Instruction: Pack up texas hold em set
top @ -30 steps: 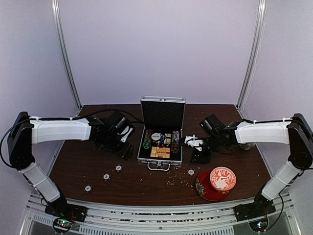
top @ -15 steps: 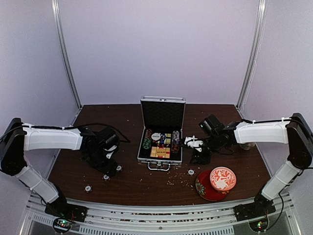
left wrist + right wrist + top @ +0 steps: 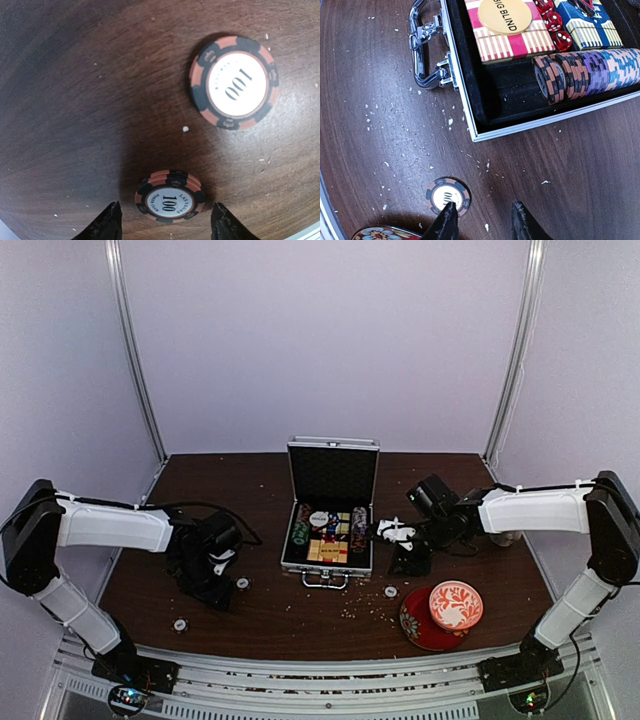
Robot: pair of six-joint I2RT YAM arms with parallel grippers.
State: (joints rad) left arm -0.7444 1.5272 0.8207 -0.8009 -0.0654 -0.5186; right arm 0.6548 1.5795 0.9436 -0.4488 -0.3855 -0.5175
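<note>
The silver briefcase (image 3: 329,562) stands open in mid-table, lid upright. In the right wrist view it (image 3: 470,107) holds a red-tan card box (image 3: 512,37), a "BIG BLIND" button, red dice (image 3: 555,22) and a row of chips (image 3: 590,70). My left gripper (image 3: 210,592) is open, its fingertips either side of a small stack of black-and-orange 100 chips (image 3: 170,196); another 100 chip (image 3: 234,81) lies beyond. My right gripper (image 3: 408,558) is open and empty beside the case's right edge, above a single 100 chip (image 3: 448,196).
Loose chips lie on the table in the top view, one near the left gripper (image 3: 242,583), one at the near left (image 3: 180,624) and one in front of the case (image 3: 390,591). A red-and-white bowl (image 3: 456,604) on a red saucer (image 3: 420,630) sits near right. Crumbs dot the wood.
My left arm has swung from beside the case toward the near left and come down over the loose chips, now covering one. The right arm has not moved.
</note>
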